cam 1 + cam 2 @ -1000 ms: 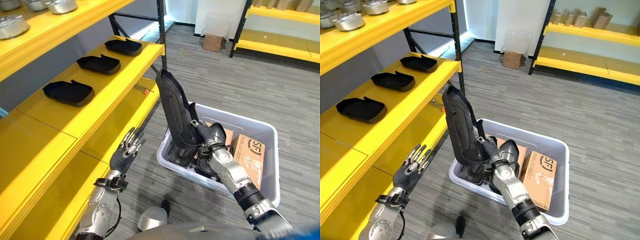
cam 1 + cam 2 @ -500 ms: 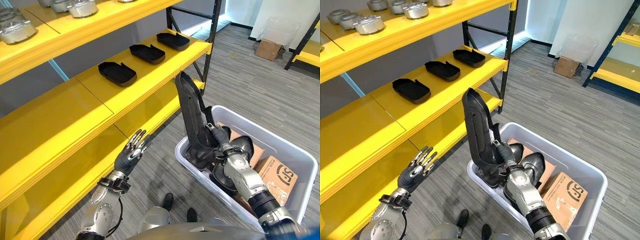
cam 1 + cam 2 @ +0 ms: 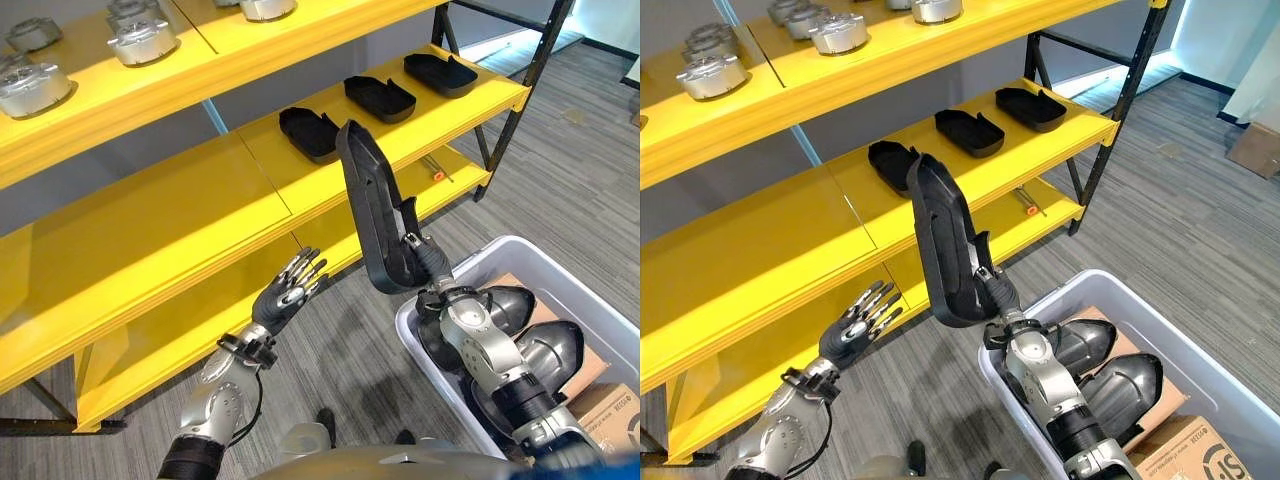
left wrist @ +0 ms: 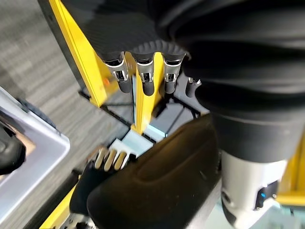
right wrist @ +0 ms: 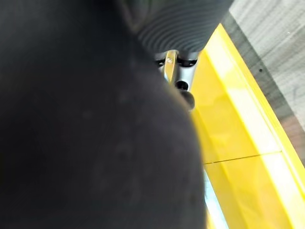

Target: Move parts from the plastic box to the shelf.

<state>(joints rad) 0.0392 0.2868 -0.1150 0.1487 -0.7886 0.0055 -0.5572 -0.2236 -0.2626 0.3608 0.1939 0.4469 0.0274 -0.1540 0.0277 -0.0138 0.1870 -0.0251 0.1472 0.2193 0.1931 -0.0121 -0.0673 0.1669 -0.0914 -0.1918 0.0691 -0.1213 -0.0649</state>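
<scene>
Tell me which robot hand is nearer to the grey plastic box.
Right. The right robot hand grips a black part just above the box's near corner; the left robot hand hovers open over the floor by the shelf.

The right arm is raised from the lower right with its forearm angled up and inward, and the right hand [image 3: 428, 268] is curled round the lower end of a long black part [image 3: 372, 210], which is held upright and slightly tilted. The left arm is stretched forward from the lower left. The left hand [image 3: 285, 301] is held out with its fingers straight and spread, holding nothing.
</scene>
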